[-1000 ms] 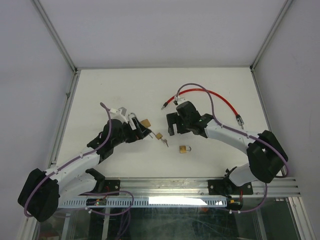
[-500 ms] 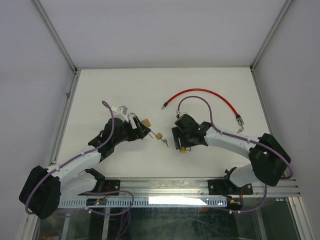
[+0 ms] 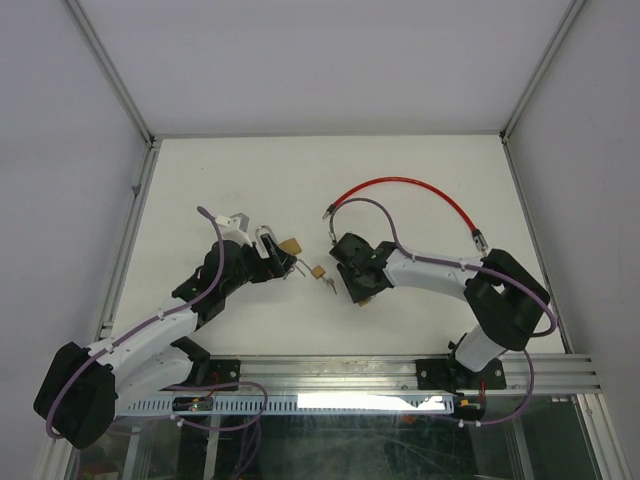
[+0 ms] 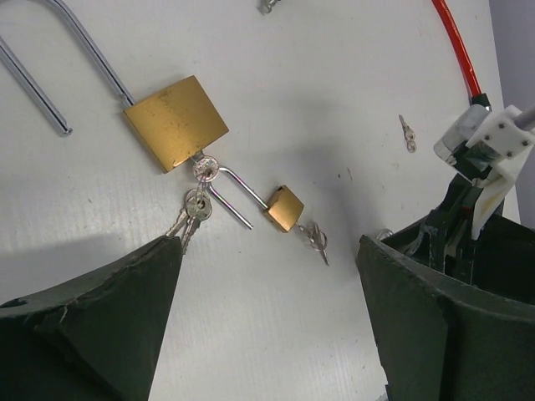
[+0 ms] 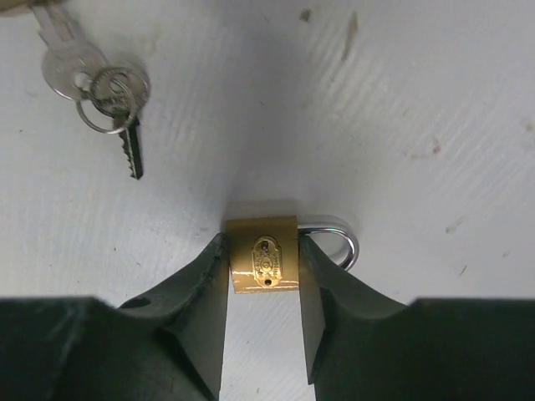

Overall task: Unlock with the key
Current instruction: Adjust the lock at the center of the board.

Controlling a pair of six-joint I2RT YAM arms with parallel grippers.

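Brass padlock (image 5: 264, 261), small with a silver shackle, lies on the white surface (image 5: 418, 100), clenched at its sides by our right claw (image 5: 263, 251). We count three padlocks: this one, a large padlock (image 4: 175, 123) and a smaller padlock (image 4: 285, 208). Our left claw (image 4: 269, 244) hangs released. From above, the right claw mostly hides the held lock.

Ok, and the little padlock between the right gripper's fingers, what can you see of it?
The small brass padlock has a squarish gold body, an oval stamped plate on the face toward the camera, and a silvery shackle curving out on one side. It lies on the white table, with the right gripper pinching its body, one dark finger against each flank.
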